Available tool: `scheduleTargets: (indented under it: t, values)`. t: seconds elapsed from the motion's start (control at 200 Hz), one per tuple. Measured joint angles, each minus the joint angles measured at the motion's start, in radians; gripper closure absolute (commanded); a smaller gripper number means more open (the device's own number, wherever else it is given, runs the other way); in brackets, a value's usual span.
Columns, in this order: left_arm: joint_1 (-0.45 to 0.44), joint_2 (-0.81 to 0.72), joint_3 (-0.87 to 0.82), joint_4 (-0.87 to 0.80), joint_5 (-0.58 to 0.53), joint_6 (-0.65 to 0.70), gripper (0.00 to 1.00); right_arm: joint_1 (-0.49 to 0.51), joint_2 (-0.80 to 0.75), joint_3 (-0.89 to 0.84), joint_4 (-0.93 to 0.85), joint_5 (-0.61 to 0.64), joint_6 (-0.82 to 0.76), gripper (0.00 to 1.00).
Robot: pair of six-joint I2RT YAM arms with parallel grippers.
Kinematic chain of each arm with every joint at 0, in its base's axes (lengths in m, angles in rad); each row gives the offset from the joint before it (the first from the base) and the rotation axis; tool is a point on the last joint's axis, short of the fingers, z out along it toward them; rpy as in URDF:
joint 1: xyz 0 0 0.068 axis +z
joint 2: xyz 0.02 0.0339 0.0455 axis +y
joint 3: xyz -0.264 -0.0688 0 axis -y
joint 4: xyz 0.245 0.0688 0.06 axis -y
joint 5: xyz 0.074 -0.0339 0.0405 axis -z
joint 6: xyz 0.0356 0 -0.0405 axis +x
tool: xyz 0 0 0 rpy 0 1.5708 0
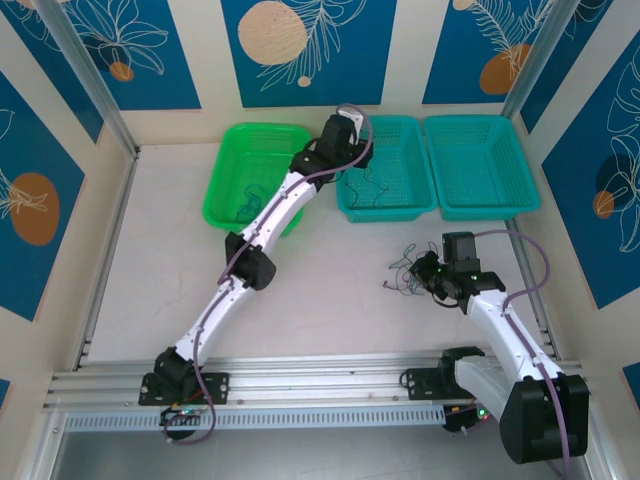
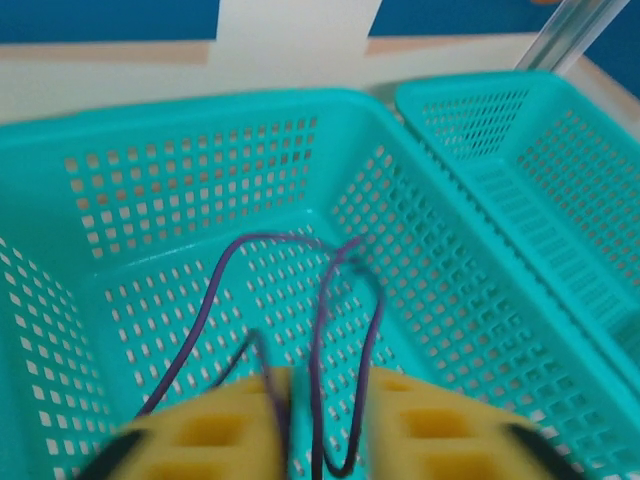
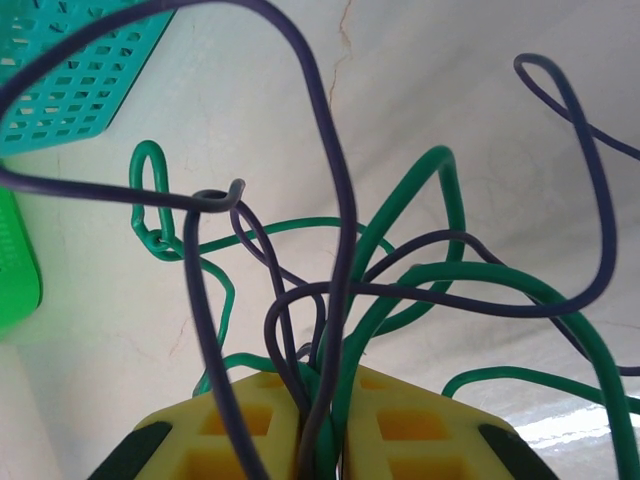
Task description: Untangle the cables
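A dark blue cable (image 2: 213, 292) loops loosely in the gap between my left gripper's (image 2: 328, 388) yellow fingers, which stand apart over the floor of the middle teal basket (image 2: 180, 170). From above, the left gripper (image 1: 352, 158) reaches into that basket (image 1: 385, 208), where a thin cable (image 1: 370, 187) lies. My right gripper (image 3: 335, 388) is partly open around a bundle of green cables (image 3: 441, 160) and dark blue cables (image 3: 342, 180) that fan out above the white table. In the top view the right gripper (image 1: 424, 272) is at this tangle (image 1: 404, 268) just above the table, right of centre.
A green basket (image 1: 232, 140) at the back left holds a thin dark cable (image 1: 245, 207). A second teal basket (image 1: 485, 205) stands at the back right, also seen beside the first (image 2: 540, 170). Corners of the teal basket (image 3: 70, 80) and green basket (image 3: 15, 270) lie left of the tangle.
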Motion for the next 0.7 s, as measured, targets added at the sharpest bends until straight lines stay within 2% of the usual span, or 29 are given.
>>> scheduleTargets:
  t: [0.05, 0.105, 0.37, 0.475, 0.625, 0.7]
  values:
    - [-0.004, 0.002, 0.000, -0.008, 0.000, 0.002, 0.08, -0.001, 0.000, 0.000, -0.002, 0.000, -0.004, 0.83]
    - [-0.005, 0.002, 0.000, -0.008, 0.002, 0.012, 0.00, -0.003, -0.005, 0.000, -0.005, 0.000, -0.007, 0.83]
    - [-0.008, -0.055, -0.035, -0.066, 0.078, 0.100, 0.00, -0.006, -0.010, 0.000, -0.003, 0.000, -0.008, 0.82]
    - [-0.012, -0.183, -0.159, -0.117, 0.087, 0.174, 0.00, -0.006, -0.010, 0.000, -0.003, -0.005, -0.008, 0.82]
    - [-0.027, -0.459, -0.425, -0.172, 0.075, 0.269, 0.00, -0.006, -0.010, 0.000, 0.002, -0.012, -0.011, 0.82]
    - [-0.031, -0.537, -0.460, -0.195, 0.057, 0.282, 0.02, -0.006, -0.010, 0.000, 0.011, -0.016, -0.010, 0.82]
